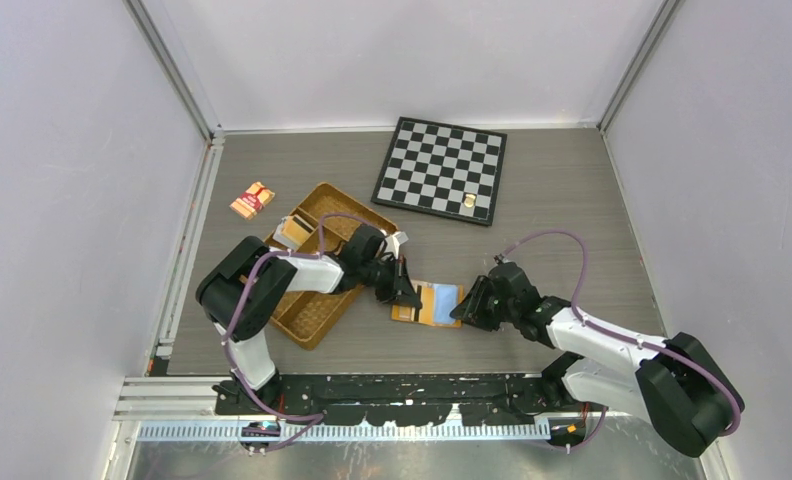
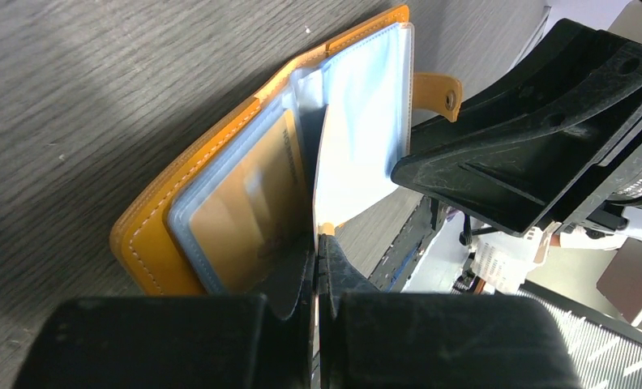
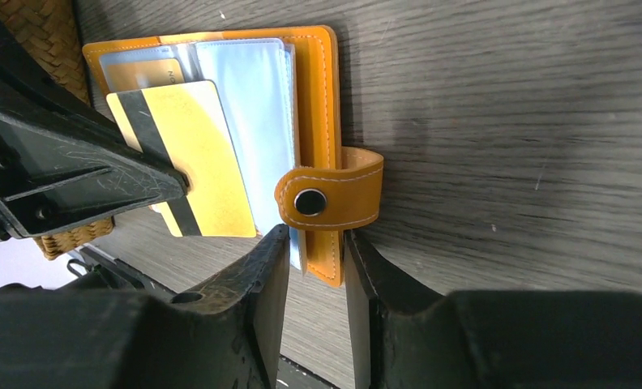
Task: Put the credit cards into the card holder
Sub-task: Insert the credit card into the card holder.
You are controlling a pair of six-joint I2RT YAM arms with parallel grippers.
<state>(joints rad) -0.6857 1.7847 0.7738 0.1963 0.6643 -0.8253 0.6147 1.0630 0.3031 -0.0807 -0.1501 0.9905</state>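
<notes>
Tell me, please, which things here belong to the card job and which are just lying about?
Job: card holder, lying open; striped card, pinched in the left tool.
Lying about: chessboard with a small piece on it; woven tray; red-and-tan packet.

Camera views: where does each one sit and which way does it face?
Top external: above and behind the bases, looking down at the table; both arms show, meeting at the card holder.
Left wrist: on the left arm, looking along the left gripper, shut on a card, towards the holder.
Right wrist: on the right arm, looking past the right gripper, which straddles the holder's snap-side edge.
Shared: both wrist views show the open holder and the opposite gripper.
</notes>
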